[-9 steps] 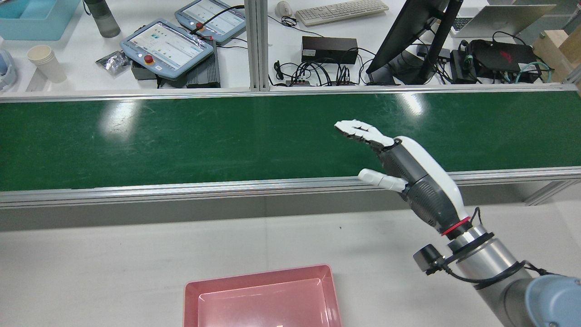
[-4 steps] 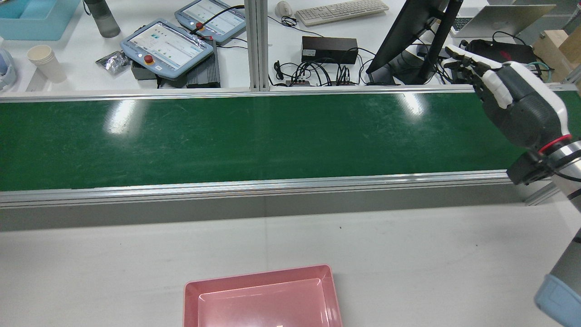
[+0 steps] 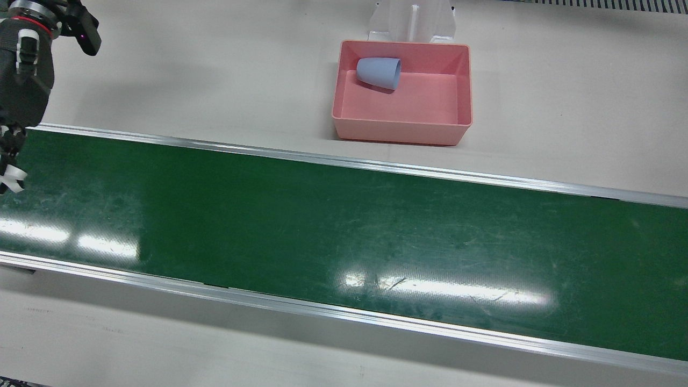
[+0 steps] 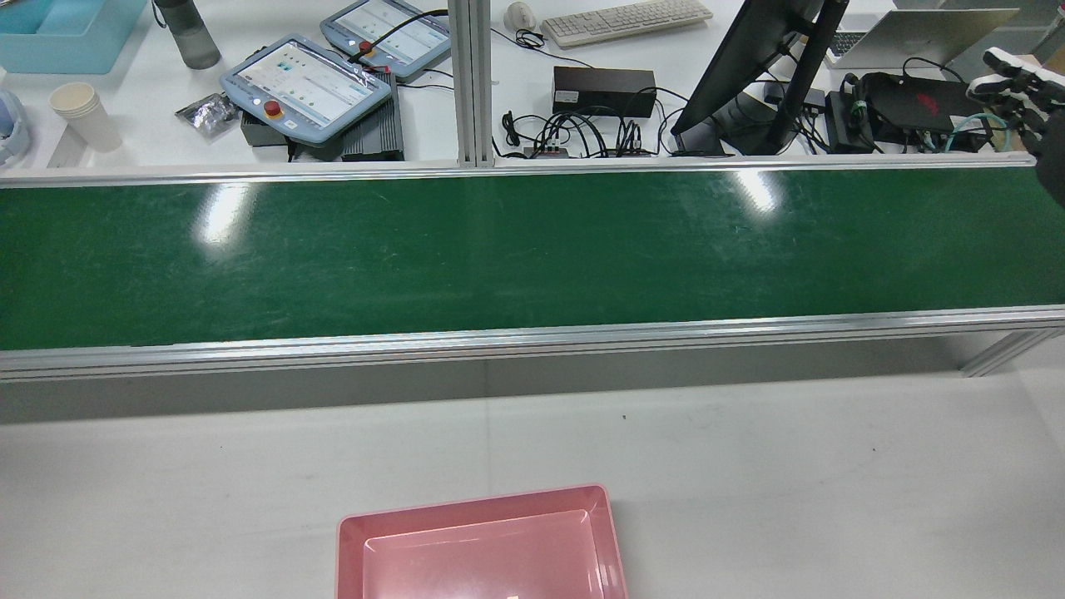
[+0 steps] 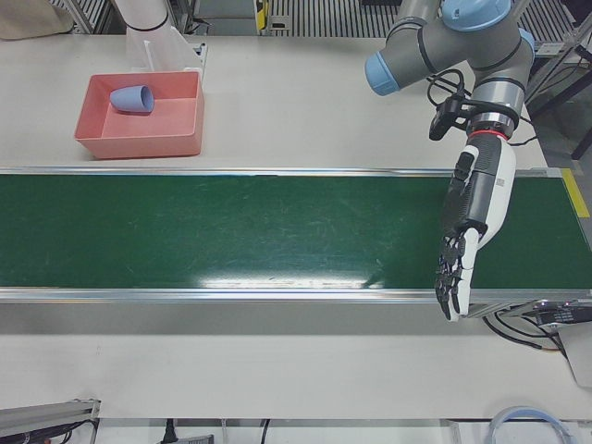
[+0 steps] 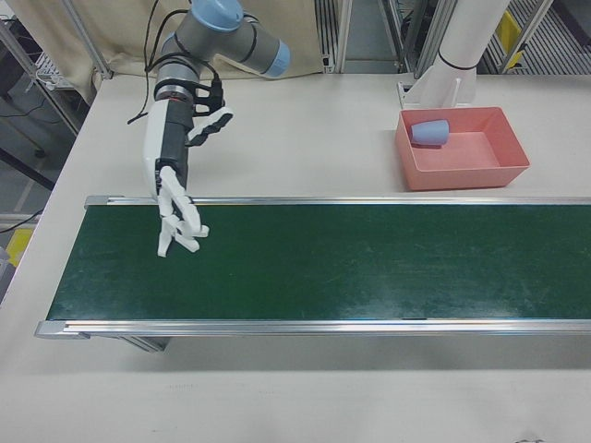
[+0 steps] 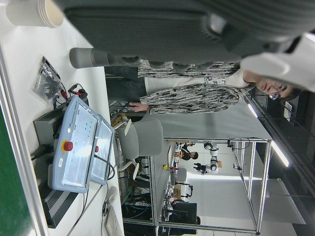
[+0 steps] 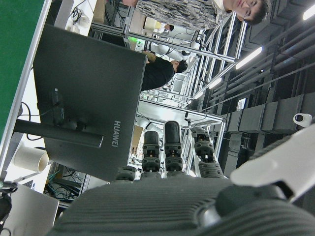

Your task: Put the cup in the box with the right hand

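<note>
Pink box (image 3: 403, 131) on the table (image 3: 215, 64), just short of the green belt (image 3: 344, 226). Cup (image 3: 379, 72) inside it, lying on its side in the corner on the pedestal side, toward the right arm. Touching the wall there, or nearly; hard to say which from above. Judged done, or all but.

Right hand (image 6: 174, 194) well away from the box, hanging over one end of the belt with fingers spread and straight, gripping nothing. Left hand (image 5: 470, 217) over the other end, fingers stretched forward, likewise empty.

Little left to spoil, then, but some. Could roll: a tipped cup on a smooth floor, free to wander after any knock to the box. Most likely cause of such a knock: a low sweep of the right arm across the box on the way home. Could also catch a fingertip on the belt's metal rail, with the spread fingers seemingly close above it in the right-front view. Worth lifting clear before swinging anywhere. No call to reach back in and right the cup; likelier to tip it out than to tidy it.
</note>
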{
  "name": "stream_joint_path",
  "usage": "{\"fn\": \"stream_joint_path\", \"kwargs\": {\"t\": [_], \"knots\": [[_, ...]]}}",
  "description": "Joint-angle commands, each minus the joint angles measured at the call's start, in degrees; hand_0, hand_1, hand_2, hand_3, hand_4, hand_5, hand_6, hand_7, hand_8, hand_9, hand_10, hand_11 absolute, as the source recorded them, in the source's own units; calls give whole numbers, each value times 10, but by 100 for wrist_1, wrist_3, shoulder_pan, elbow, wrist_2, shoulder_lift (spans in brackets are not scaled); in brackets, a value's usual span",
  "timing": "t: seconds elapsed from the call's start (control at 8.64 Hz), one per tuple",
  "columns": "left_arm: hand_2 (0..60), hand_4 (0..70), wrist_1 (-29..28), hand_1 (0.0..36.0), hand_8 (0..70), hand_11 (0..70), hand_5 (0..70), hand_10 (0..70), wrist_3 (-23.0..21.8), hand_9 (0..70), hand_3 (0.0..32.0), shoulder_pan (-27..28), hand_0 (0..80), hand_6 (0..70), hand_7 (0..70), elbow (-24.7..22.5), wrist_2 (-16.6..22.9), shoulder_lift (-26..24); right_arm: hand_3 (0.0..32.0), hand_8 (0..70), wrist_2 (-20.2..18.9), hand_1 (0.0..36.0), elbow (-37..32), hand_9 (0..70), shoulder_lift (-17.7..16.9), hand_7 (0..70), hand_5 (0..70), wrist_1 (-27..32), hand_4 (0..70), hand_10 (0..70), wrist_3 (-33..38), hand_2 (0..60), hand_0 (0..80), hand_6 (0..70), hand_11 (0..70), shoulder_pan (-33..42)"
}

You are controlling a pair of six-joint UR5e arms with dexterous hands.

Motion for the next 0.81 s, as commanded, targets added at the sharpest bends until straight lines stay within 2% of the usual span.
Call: {"fn": "stream_joint_path", "kwargs": {"t": [0.0,0.12,0.23,0.69], "knots": [[0,0,0,0,0,0,0,0,0,0,0,-9,0,0,0,0,6,0,0,110,-616,22,-749,243,-575,444,16,821,0,20,213,78,118,99,32,1336],[0,0,0,0,0,0,0,0,0,0,0,0,0,0,0,0,-3,0,0,117,-818,14,-1073,250,-559,421,17,1196,0,30,204,76,74,96,46,1662],[0,0,8,0,0,0,0,0,0,0,0,0,0,0,0,0,-3,0,0,124,-1046,15,-1494,266,-524,460,15,1626,0,32,204,90,89,103,47,1961],[0,0,8,0,0,0,0,0,0,0,0,-9,0,0,0,-9,6,0,0,104,-1145,35,-1393,231,-576,415,18,1648,0,9,213,86,167,93,17,2192]]}}
